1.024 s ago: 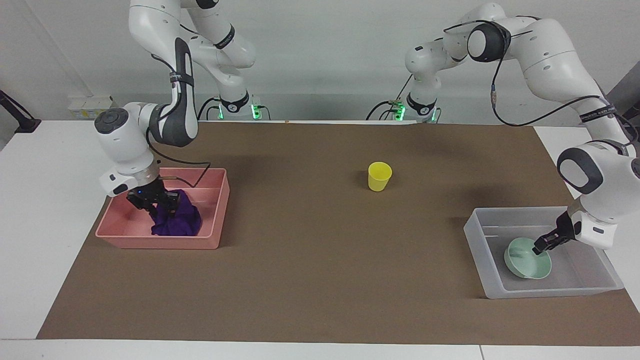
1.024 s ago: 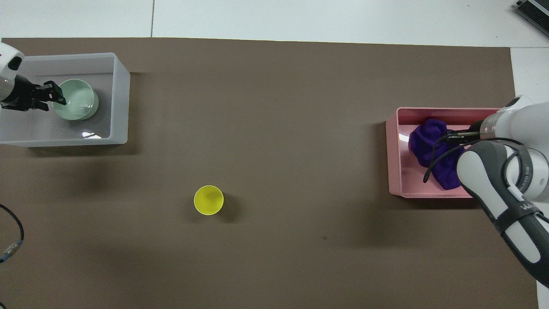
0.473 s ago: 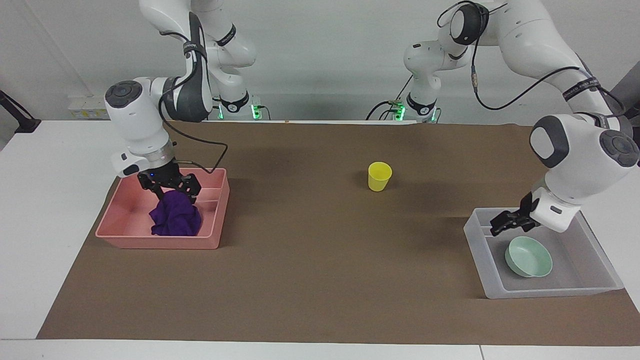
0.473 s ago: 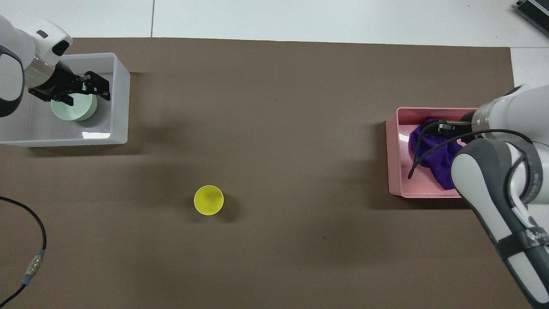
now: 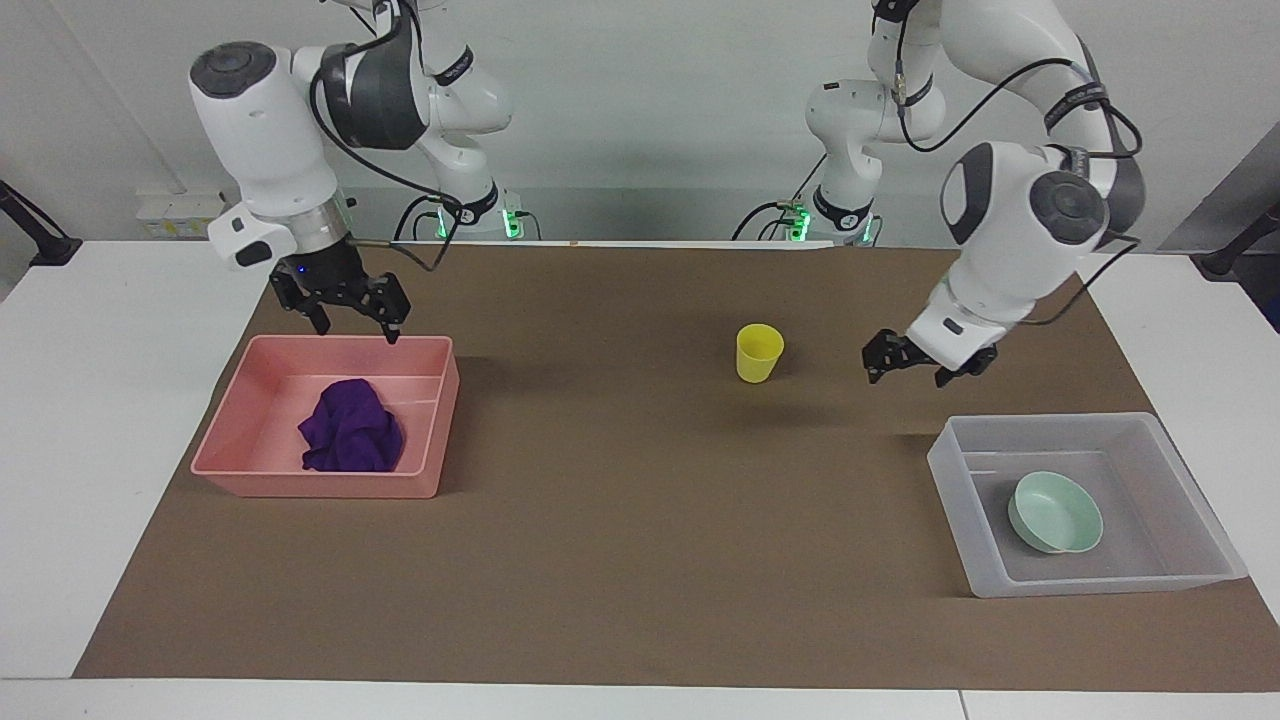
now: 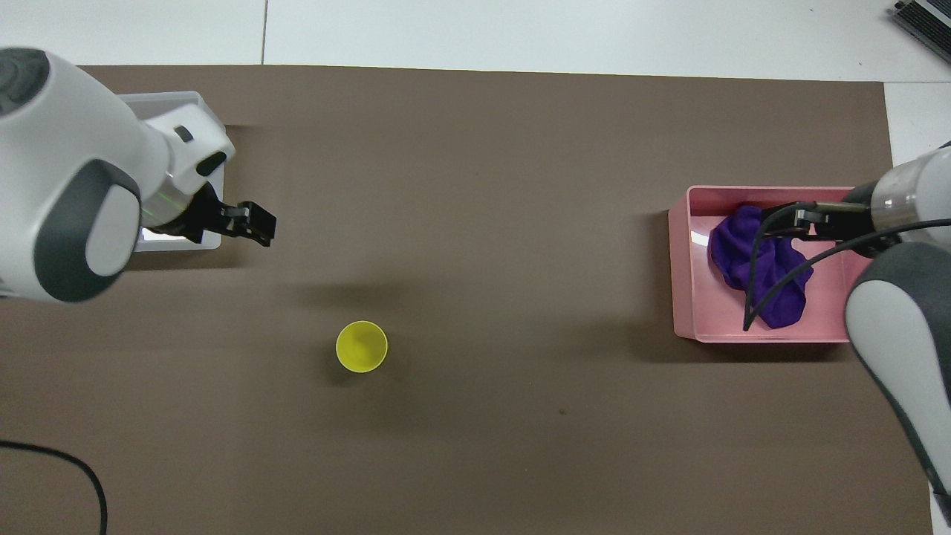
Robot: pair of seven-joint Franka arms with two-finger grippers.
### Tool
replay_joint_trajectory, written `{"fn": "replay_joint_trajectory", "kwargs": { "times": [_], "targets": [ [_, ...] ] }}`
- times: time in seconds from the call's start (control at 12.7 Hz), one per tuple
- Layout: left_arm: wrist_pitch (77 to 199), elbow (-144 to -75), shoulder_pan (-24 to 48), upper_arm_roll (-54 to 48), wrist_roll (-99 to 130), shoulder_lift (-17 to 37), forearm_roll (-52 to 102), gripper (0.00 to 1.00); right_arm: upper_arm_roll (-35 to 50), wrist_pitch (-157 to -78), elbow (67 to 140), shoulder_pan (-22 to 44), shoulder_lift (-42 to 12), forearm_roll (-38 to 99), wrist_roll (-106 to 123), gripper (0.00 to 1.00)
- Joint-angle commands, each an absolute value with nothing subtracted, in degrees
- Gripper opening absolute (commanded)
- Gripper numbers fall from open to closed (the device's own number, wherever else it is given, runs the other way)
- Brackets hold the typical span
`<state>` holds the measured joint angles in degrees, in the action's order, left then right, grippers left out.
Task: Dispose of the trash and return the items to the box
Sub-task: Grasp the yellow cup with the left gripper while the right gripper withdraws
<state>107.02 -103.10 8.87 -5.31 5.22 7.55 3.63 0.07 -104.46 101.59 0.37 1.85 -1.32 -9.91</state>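
The purple rag (image 5: 350, 432) lies bunched in the pink tray (image 5: 320, 488); it also shows in the overhead view (image 6: 758, 264). My right gripper (image 5: 357, 332) is open and empty, raised over the inside of the tray. The mint-green bowl (image 5: 1055, 512) sits in the translucent box (image 5: 960, 480); in the overhead view my left arm hides it. My left gripper (image 5: 905, 375) is open and empty in the air, over the mat between the box and the yellow cup (image 5: 759, 352). The cup (image 6: 361, 346) stands upright on the mat.
A brown mat (image 5: 640, 560) covers the table's middle, with white tabletop at both ends. The pink tray (image 6: 680, 275) is at the right arm's end, and one corner of the box (image 6: 212, 241) shows at the left arm's end. A black cable (image 6: 74, 464) hangs near the left arm.
My left gripper let go of the bowl, rose out of the box and moved toward the cup. My right gripper let go of the rag and rose above the pink tray.
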Motion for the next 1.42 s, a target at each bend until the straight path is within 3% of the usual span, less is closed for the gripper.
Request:
{"fn": "replay_joint_trajectory", "kwargs": {
  "times": [0.0, 0.39, 0.47, 0.63, 0.71, 1.1, 1.34],
  "targets": [
    [120.8, -124.7, 14.0, -4.3, 5.4, -4.6, 9.0, 1.0, -0.1, -98.5, 96.4, -0.5, 2.7, -1.6, -10.8, 1.0],
    [128.1, -135.1, 21.9, -4.3, 7.0, -4.1, 9.3, 1.0, -0.4, -90.4, 92.5, -2.2, 4.2, -1.4, -9.8, 1.0],
    [129.4, -135.1, 22.1, -4.3, 7.0, -3.6, 9.3, 0.89, -0.4, -90.9, 92.5, -2.2, 4.2, -1.4, -9.7, 1.0],
    [129.6, -134.6, 22.0, -4.3, 7.0, -2.4, 9.3, 0.25, -0.4, -90.8, 93.9, -2.2, 5.0, -1.4, -9.4, 1.0],
    [129.6, -134.0, 21.9, -4.3, 7.0, -1.2, 9.4, 0.01, -0.4, -90.6, 94.3, -2.3, 5.4, -1.4, -8.0, 1.0],
    [124.2, -128.6, 21.2, -3.9, 8.3, -1.0, 9.4, 0.0, -3.6, -90.8, 93.8, 1.0, 4.7, -1.4, -6.8, 1.0],
    [111.3, -115.5, 15.3, -3.5, 8.2, -0.1, 9.4, 0.0, -3.6, -90.6, 94.2, 1.1, 5.1, -1.3, -6.4, 1.0]
  ]
}}
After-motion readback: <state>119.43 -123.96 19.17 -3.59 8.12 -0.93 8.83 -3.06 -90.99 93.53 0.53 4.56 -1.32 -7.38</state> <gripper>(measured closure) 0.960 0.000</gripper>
